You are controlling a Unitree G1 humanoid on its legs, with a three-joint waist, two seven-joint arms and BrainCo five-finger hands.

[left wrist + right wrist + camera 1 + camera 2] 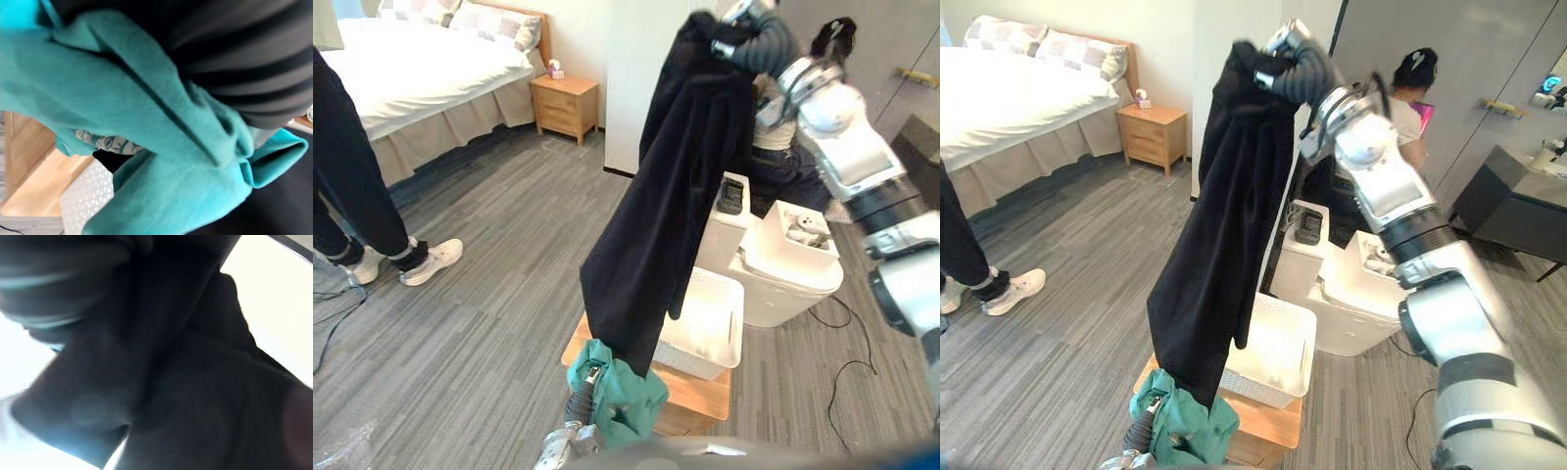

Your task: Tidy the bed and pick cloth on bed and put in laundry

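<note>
Left eye view: the right robot hand (732,18) is way up high, fingers clamped on one black garment (675,196) that hangs in front of the one white basket (700,360) on the low wooden desk (703,401). The left robot hand (587,380) is buried in one teal cloth (622,397), with its fingers closed on it. There's one bed (421,69), with one person (347,186) standing near it.

Right eye view: a second person (1408,98) sits behind the arm.

Left wrist view: brings out a printed patch on the teal cloth.

Right wrist view: black fabric, right up close.
</note>
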